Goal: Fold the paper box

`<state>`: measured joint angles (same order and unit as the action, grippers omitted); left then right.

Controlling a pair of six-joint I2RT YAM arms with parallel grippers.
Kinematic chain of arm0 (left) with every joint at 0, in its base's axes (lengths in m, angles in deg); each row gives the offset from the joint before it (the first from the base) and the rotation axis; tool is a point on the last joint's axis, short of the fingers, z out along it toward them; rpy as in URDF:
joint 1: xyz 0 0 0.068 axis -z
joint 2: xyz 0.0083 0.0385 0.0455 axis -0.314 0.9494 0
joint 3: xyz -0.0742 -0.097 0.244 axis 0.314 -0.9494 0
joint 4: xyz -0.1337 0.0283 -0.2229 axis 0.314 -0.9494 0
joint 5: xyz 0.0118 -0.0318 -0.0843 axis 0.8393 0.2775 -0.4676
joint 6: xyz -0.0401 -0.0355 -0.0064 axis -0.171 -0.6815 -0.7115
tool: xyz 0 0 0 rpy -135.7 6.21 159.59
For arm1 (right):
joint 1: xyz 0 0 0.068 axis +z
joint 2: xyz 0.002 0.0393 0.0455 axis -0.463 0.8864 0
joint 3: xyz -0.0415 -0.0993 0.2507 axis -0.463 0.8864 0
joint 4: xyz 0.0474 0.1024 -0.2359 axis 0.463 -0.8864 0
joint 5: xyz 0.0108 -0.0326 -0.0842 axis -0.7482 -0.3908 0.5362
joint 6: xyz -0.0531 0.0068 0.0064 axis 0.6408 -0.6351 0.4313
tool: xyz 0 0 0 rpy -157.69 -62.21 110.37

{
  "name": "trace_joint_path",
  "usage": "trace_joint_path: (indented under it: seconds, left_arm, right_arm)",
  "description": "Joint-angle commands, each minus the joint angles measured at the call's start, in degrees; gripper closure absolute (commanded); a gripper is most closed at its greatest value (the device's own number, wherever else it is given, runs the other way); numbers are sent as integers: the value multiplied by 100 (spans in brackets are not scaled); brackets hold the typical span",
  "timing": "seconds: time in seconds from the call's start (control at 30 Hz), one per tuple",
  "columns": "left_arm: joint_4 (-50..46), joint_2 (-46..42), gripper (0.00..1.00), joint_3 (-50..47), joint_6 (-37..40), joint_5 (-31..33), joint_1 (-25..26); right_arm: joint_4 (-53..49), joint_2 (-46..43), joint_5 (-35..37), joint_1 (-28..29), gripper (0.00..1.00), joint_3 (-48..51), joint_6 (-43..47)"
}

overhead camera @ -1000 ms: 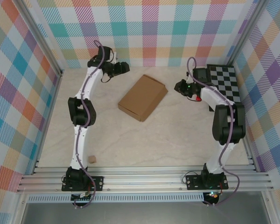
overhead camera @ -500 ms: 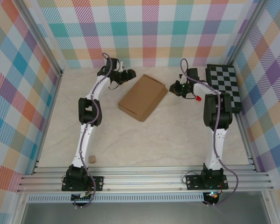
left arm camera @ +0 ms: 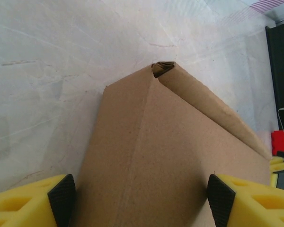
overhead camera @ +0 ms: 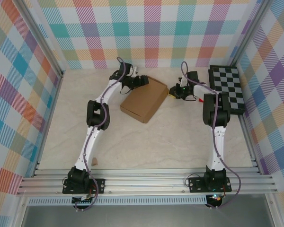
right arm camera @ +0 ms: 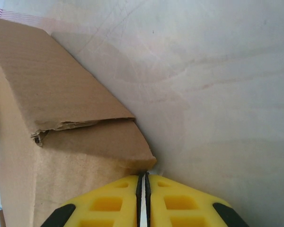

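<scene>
Left gripper (overhead camera: 141, 80): jaws wide apart, straddling the far corner of the plain brown cardboard paper box (overhead camera: 144, 99). In the left wrist view its black pads (left arm camera: 61, 201) stand on either side of the cardboard; I cannot tell whether they touch it.

Right gripper (overhead camera: 174, 92): yellow fingers pressed together with nothing between them, tip at the box's right-hand corner, touching or just beside it (the right wrist view leaves it unclear).

Box lies skewed on the pale marble-look tabletop (overhead camera: 132, 142), towards the far edge, about midway between the left and right edges. It reads as a shallow closed shape, nearly finished. One corner fold gapes slightly in the left wrist view. A side flap edge sits proud and ragged in the right wrist view.

Judged step: seating the last flaps. To do it well:
- use the closed right fingers as a blunt pusher against the proud flap
- brace the opposite corner with the left jaws so the box does not slide or spin
- press along the crease, not across it, to avoid buckling the wall.

Black-and-white checkered board (overhead camera: 227, 87) sits by the right edge, apart from the work.
</scene>
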<state>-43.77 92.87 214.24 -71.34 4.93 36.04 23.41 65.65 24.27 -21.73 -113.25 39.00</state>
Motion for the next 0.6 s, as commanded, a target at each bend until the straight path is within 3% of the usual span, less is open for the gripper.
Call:
trace_joint_path:
  seconds: [0.0, 0.23, 0.33, 0.57]
  left_arm:
    - [-215, 122, 25, 125, 232, -200, 321]
    - [-176, 248, 26, 130, 230, -448, 697]
    - [-165, 255, 27, 125, 151, -552, 791]
    - [-169, 231, 29, 97, -197, -972, 843]
  right_arm:
    - [72, 285, -571, 71, 87, -368, 242]
    - [152, 543, -1273, 718, 87, -847, 91]
    - [248, 460, -1228, 990, 86, -745, -11]
    - [1163, 264, -1291, 1021, 86, -268, -1045]
